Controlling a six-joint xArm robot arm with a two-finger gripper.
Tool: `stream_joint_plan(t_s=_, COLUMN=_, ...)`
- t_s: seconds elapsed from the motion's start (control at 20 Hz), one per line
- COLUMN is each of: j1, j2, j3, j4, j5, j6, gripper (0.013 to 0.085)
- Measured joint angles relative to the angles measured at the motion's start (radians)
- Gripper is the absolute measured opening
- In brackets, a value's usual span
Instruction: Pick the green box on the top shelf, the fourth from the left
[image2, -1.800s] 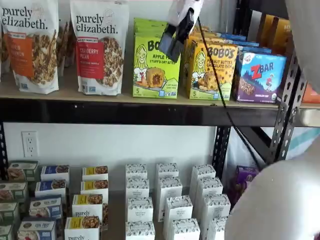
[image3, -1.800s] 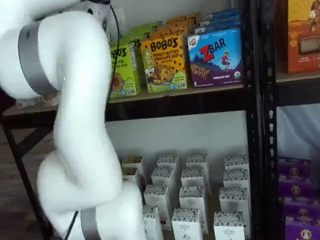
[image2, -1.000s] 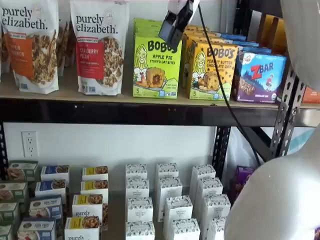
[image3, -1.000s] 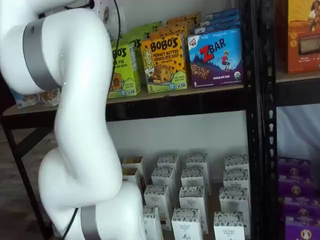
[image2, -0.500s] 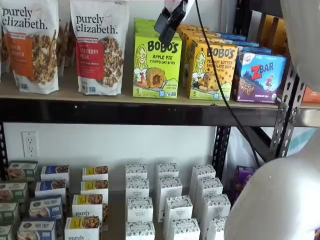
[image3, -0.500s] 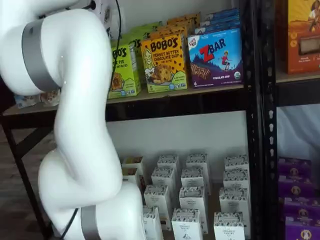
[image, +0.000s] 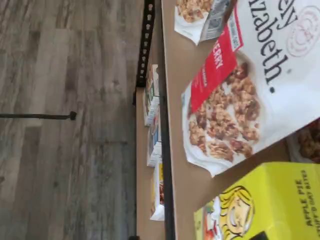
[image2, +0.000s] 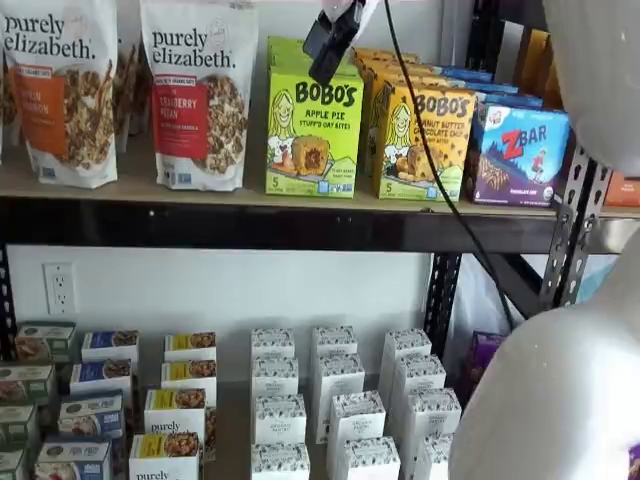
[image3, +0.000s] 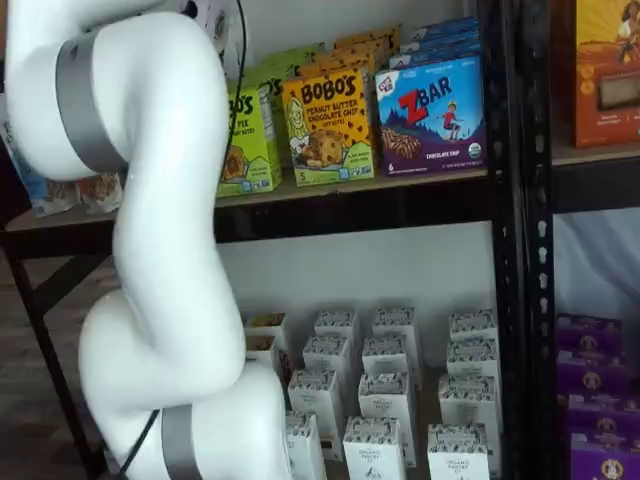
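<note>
I am approaching: gripper (image2: 330, 42) hangs above the green box (image2: 312, 133), jaws' state unclear; next, lower onto it.

A mock shop aisle or stockroom, set up for a robot. Black perforated steel uprights (image2: 578, 215) carry a long tan wood-look top shelf (image2: 250, 196) with a thick black front beam. Along it, retail goods face outward in rows: white stand-up granola pouches printed "purely elizabeth." (image2: 198, 92), a lime-green Bobo's apple pie carton (image2: 313, 135), a yellow-orange Bobo's chocolate chip carton (image2: 425, 143) and a blue Zbar box (image2: 520, 153) toward the right end. The lower shelf holds small white patterned cartons (image2: 334, 400) several deep. A plain white wall with an electrical socket (image2: 59, 288) stands behind, grey wood-plank flooring (image: 65, 125) lies below, and a white jointed robot arm (image3: 150, 240) stands before the shelves.
</note>
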Motion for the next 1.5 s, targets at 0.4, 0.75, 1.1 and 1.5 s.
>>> stream_joint_plan(t_s=0.4, j1=-0.026, j2=0.032, j3=-0.019, j4=-0.013, j5=-0.016, j6=-0.029, gripper=0.0850)
stream_joint_plan(t_s=0.75, j1=-0.052, j2=0.050, j3=-0.020, j4=-0.024, j5=-0.029, j6=-0.061, gripper=0.0850)
stream_joint_plan(t_s=1.1, j1=-0.069, j2=0.068, j3=-0.027, j4=-0.031, j5=-0.034, j6=-0.082, gripper=0.0850)
stream_joint_plan(t_s=1.5, j1=-0.066, j2=0.077, j3=-0.020, j4=-0.060, j5=-0.048, j6=-0.088, gripper=0.0850)
